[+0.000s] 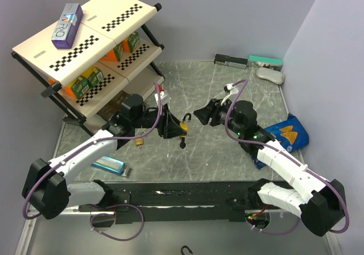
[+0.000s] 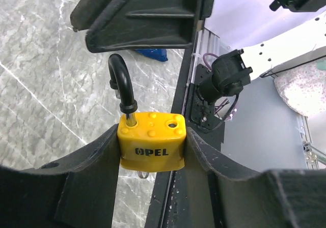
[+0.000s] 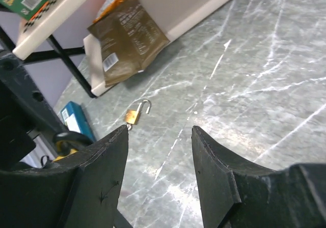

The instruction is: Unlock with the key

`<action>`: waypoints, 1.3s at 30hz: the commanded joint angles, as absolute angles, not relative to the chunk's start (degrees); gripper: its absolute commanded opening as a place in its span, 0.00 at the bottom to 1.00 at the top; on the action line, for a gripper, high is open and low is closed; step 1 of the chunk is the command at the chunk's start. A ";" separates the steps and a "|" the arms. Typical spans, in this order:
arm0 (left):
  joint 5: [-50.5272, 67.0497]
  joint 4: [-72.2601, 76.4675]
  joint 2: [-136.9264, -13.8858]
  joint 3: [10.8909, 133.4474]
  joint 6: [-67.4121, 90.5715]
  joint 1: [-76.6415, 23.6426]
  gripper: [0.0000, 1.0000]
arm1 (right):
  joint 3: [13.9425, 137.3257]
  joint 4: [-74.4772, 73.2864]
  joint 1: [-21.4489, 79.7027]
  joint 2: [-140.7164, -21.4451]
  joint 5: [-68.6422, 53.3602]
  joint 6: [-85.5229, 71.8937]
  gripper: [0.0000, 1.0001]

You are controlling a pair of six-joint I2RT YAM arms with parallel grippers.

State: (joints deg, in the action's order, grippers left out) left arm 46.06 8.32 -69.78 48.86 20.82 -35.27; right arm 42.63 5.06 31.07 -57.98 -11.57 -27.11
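Note:
My left gripper (image 1: 173, 127) is shut on a yellow padlock (image 1: 182, 128) marked OPEL and holds it above the table. In the left wrist view the padlock (image 2: 152, 141) sits between my fingers. Its black shackle (image 2: 121, 83) stands open, one end out of its hole. A wire key ring (image 2: 143, 175) shows under the body, and in the top view a small dark piece (image 1: 182, 143) hangs below it. My right gripper (image 1: 200, 114) is open and empty, just right of the padlock and facing it. It also shows in the right wrist view (image 3: 159, 131).
A small brass padlock (image 3: 134, 114) with an open shackle lies on the table (image 1: 139, 143). A shelf rack (image 1: 85, 44) with boxes stands at the back left. A blue box (image 1: 108, 164) lies near left, a blue bag (image 1: 287, 132) at right, and small items (image 1: 250, 61) at the back.

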 commanded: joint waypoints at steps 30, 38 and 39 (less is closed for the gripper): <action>24.34 5.27 -65.74 49.83 16.79 -40.87 0.01 | 44.74 35.23 36.30 -73.64 -25.04 -49.57 0.62; 24.62 5.28 -66.27 50.01 17.75 -40.87 0.01 | 44.83 35.78 36.30 -74.45 -25.49 -49.66 0.60; 23.83 5.01 -66.27 50.01 17.75 -40.87 0.01 | 44.56 35.34 36.21 -73.75 -25.14 -48.79 0.60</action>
State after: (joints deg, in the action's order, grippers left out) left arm 23.73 0.27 -66.98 48.86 16.84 -40.71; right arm 42.37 31.07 35.77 -75.33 -24.29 -48.80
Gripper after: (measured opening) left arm 0.510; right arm 0.601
